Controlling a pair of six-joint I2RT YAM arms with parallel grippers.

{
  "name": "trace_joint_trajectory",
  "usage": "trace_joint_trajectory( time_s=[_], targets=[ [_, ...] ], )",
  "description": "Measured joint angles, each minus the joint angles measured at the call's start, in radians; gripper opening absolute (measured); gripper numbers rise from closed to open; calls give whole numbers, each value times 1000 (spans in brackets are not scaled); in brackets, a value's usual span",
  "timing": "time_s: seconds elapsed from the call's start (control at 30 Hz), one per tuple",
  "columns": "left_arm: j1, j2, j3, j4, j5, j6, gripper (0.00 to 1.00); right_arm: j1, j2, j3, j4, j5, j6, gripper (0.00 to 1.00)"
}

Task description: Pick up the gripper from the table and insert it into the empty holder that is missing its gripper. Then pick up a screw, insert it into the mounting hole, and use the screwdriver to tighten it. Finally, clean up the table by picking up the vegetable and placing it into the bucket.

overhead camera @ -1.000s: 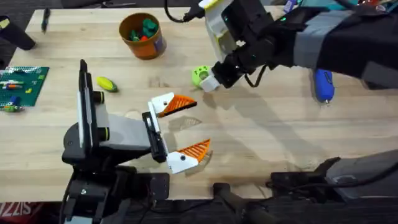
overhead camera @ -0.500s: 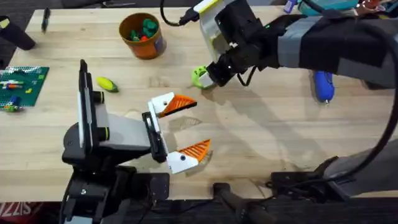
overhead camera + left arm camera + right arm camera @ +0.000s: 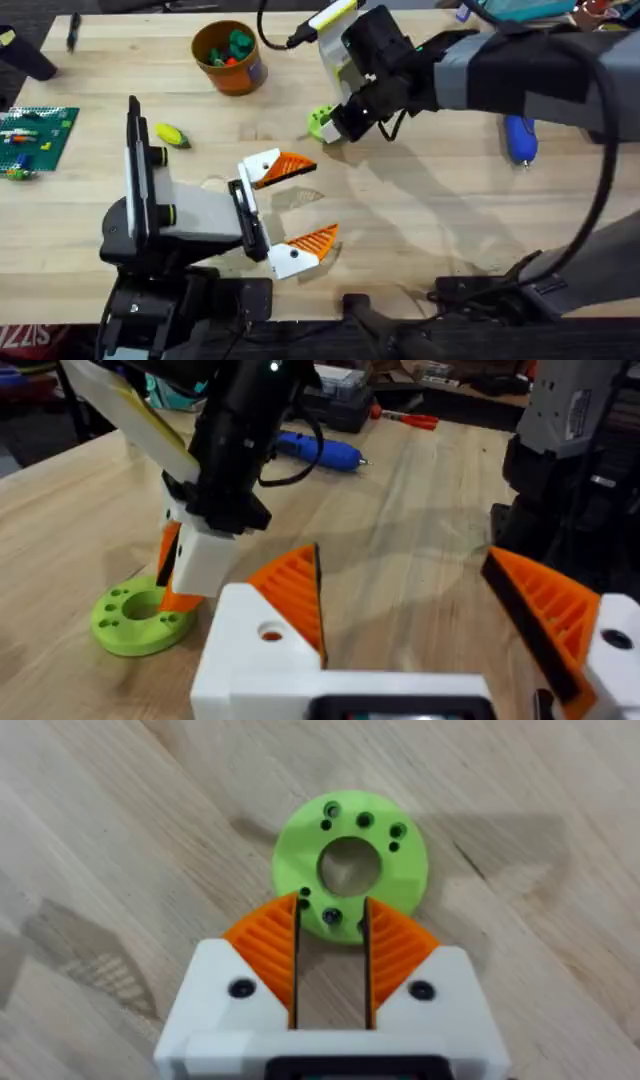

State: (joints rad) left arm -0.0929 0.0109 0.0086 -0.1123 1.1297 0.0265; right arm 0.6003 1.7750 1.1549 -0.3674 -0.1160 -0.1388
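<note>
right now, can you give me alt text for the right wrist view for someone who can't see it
The right gripper, white with orange ribbed pads, hangs just over a green disc lying flat on the table. Its fingers stand slightly apart, their tips overlapping the disc's near rim. The disc has a big centre hole and several small holes around it.

bright green disc [image 3: 350, 865]; blue screwdriver [image 3: 521, 138]

yellow-green vegetable [image 3: 171, 135] lying on table [image 3: 420, 230], well apart from orange bucket [image 3: 229, 57]; blue screwdriver [image 3: 520, 138] lying flat
</note>
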Motion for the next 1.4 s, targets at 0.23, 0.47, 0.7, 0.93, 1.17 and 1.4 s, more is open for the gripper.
trace_joint_trajectory(
  time_s=[0.23, 0.47, 0.7, 0.93, 1.17, 1.4],
  targets=[
    [0, 0, 0, 0, 0, 0, 985, 4, 9, 0, 0, 0, 0, 321],
    [0, 0, 0, 0, 0, 0, 985, 4, 12, 0, 14, 0, 0, 319],
    [0, 0, 0, 0, 0, 0, 985, 6, 20, 2, 21, 3, 0, 278],
    [0, 0, 0, 0, 0, 0, 985, 6, 21, 2, 22, 7, 0, 186],
    [0, 0, 0, 0, 0, 0, 985, 6, 21, 5, 8, 7, 0, 146],
    [0, 0, 0, 0, 0, 0, 985, 6, 21, 6, 5, 8, 0, 102]
  ],
)
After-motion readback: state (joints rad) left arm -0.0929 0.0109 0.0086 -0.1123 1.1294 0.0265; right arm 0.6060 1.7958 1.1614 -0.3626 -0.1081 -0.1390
